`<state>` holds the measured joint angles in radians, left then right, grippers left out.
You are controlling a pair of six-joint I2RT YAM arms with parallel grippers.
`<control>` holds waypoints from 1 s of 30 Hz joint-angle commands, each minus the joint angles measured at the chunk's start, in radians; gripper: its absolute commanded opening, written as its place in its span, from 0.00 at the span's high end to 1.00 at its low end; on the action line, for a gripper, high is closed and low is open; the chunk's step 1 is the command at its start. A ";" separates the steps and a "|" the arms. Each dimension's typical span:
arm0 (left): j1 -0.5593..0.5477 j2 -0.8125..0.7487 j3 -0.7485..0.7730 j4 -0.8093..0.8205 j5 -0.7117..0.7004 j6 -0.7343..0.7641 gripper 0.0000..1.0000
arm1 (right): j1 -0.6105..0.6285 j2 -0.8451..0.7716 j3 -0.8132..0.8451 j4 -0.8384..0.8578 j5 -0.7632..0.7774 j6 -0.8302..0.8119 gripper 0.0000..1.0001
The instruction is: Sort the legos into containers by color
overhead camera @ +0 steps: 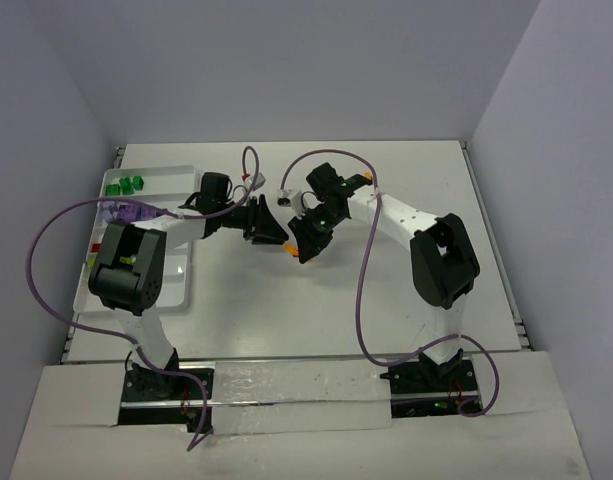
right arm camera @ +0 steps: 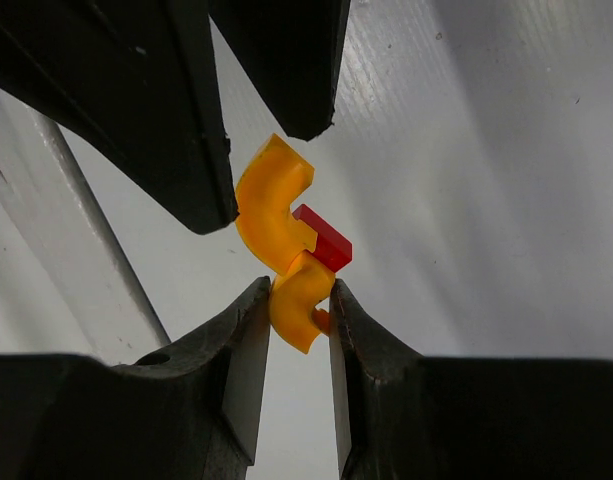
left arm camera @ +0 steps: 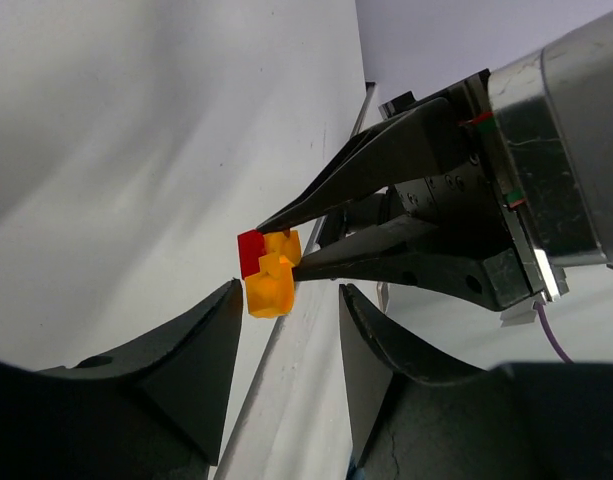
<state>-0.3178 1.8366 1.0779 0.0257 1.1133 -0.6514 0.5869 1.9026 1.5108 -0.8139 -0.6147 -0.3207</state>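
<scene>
Closest in, our left gripper [left arm camera: 288, 305], reaching out from beside the white ridged plastic tray [overhead camera: 176, 285], has its black jaws apart just short of the cluster of tiny plastic legos [left arm camera: 269, 275]: two curved orange bricks with a red one stuck to them. Our right gripper [right arm camera: 298, 295] is clamped on one orange brick, holding the cluster over the white counter [overhead camera: 386, 300], presumably so that we can pull the colours apart.

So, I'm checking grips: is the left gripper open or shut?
Open. On the left gripper, fingers stand apart, flanking the orange-and-red legos pinched by the right gripper.
</scene>
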 commanded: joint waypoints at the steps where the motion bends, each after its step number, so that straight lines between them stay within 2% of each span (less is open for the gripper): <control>1: -0.015 0.016 0.038 0.006 0.000 0.014 0.49 | 0.010 -0.051 0.034 0.022 -0.021 0.015 1.00; 7: -0.035 0.022 0.046 -0.019 -0.004 0.036 0.52 | 0.011 -0.046 0.044 0.018 -0.018 0.018 1.00; 12: -0.044 0.026 0.051 -0.014 0.002 0.027 0.62 | 0.010 -0.045 0.049 0.021 -0.011 0.021 1.00; 14: -0.046 0.028 0.039 0.025 0.030 -0.015 0.71 | 0.011 -0.046 0.048 0.026 0.005 0.023 1.00; 17: -0.048 0.039 0.028 0.074 0.057 -0.063 0.78 | 0.017 -0.048 0.046 0.032 0.022 0.025 1.00; 25: -0.049 0.062 0.007 0.153 0.091 -0.150 0.95 | 0.023 -0.048 0.042 0.041 0.059 0.026 1.00; 28: -0.049 0.068 -0.026 0.279 0.126 -0.257 1.00 | 0.024 -0.041 0.041 0.042 0.077 0.025 1.00; 30: -0.049 0.070 -0.039 0.360 0.145 -0.319 1.00 | 0.027 -0.040 0.038 0.044 0.088 0.025 1.00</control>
<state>-0.3538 1.9062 1.0623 0.1697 1.1366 -0.8106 0.5939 1.8995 1.5196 -0.8162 -0.5610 -0.3011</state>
